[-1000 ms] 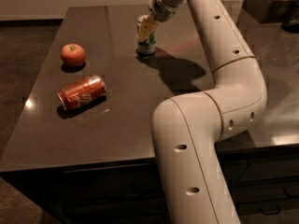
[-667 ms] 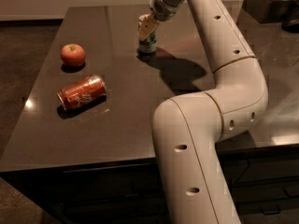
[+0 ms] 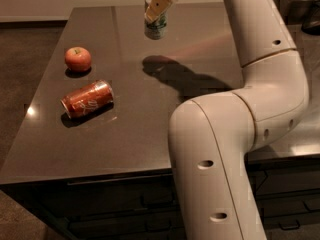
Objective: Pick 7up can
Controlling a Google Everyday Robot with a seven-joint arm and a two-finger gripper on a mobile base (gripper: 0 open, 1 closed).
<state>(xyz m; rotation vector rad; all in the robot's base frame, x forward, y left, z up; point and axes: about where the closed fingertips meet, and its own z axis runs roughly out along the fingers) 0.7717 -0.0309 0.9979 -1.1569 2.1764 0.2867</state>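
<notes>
my gripper (image 3: 159, 5) clamps the 7up can (image 3: 156, 29) by its top, off the table (image 3: 140, 126) (shadow (image 3: 165, 69) sits apart); pick looks done.

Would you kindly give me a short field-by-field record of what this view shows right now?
gripper: two-finger gripper, top centre, closed on the target
target: small white and green 7up can, upright, apparently held clear of the table, its shadow lying apart below
other can: red-orange can with white script, on its side, front left
fruit: red apple, behind that can, not touching it
surface: dark glossy table
</notes>
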